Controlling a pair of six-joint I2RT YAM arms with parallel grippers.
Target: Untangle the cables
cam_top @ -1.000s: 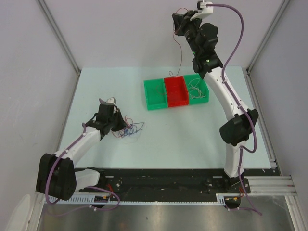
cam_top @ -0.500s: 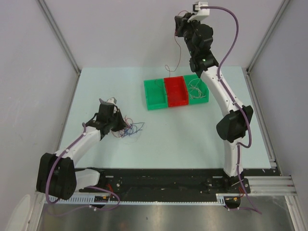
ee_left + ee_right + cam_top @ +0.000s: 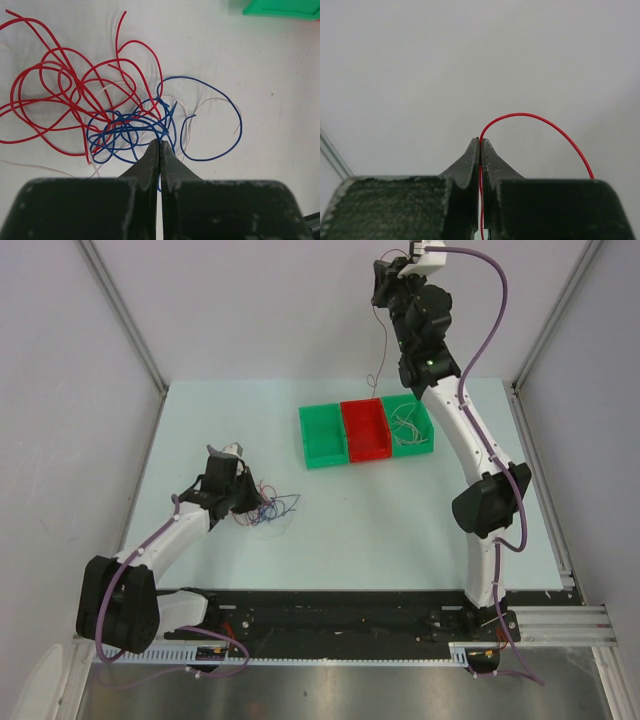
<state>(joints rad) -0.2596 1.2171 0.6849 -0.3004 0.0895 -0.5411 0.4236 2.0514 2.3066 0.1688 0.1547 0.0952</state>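
A tangle of thin red, blue and whitish cables lies on the table at the left; it fills the left wrist view. My left gripper is down at the tangle's near edge, its jaws shut with a blue cable running between them. My right gripper is raised high at the back, shut on a single red cable. That red cable hangs down to just above the far edge of the red bin.
Three bins stand in a row at the back middle: a green bin, the red bin, and a green bin holding whitish wires. Grey walls close in the table on three sides.
My right gripper has moved a little right with the red cable, and the cable's lower end has swung right. The left arm and the tangle have not moved.
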